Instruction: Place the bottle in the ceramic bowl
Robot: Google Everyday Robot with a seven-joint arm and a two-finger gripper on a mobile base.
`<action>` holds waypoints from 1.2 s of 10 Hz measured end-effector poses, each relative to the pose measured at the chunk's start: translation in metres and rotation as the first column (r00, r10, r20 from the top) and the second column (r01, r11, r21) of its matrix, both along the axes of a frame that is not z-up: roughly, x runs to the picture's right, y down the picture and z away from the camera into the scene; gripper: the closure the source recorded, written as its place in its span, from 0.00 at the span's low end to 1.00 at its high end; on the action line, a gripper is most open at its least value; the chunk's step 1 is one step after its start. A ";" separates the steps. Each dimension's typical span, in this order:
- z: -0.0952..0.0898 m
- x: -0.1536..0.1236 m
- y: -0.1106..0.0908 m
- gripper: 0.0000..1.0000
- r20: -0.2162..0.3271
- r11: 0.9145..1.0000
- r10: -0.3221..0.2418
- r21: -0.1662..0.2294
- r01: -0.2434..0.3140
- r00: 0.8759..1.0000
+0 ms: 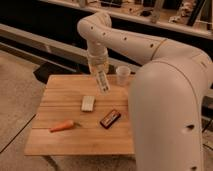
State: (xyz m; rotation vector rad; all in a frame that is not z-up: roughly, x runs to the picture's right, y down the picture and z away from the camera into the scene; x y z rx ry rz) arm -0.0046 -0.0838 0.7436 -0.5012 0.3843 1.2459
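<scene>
The bottle, slim with a white printed label, hangs tilted above the back middle of the wooden table. My gripper is shut on its upper end and points down from the white arm. The bottle's lower tip is above the table, between the white block and the pale cup. The ceramic bowl is out of view; the arm's large white body covers the right side of the table.
A pale translucent cup stands at the table's back right. On the table lie a flat white block, a dark rectangular bar and an orange carrot. A grey railing runs behind the table.
</scene>
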 end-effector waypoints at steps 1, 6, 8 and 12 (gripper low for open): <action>0.002 0.016 0.002 1.00 -0.024 1.000 0.023 -0.004 -0.023 0.999; 0.018 0.066 0.008 1.00 -0.118 0.993 0.117 -0.018 -0.120 0.986; 0.026 0.083 0.007 1.00 -0.148 0.987 0.156 -0.017 -0.160 0.977; 0.032 0.118 0.002 1.00 -0.192 0.976 0.209 -0.015 -0.215 0.959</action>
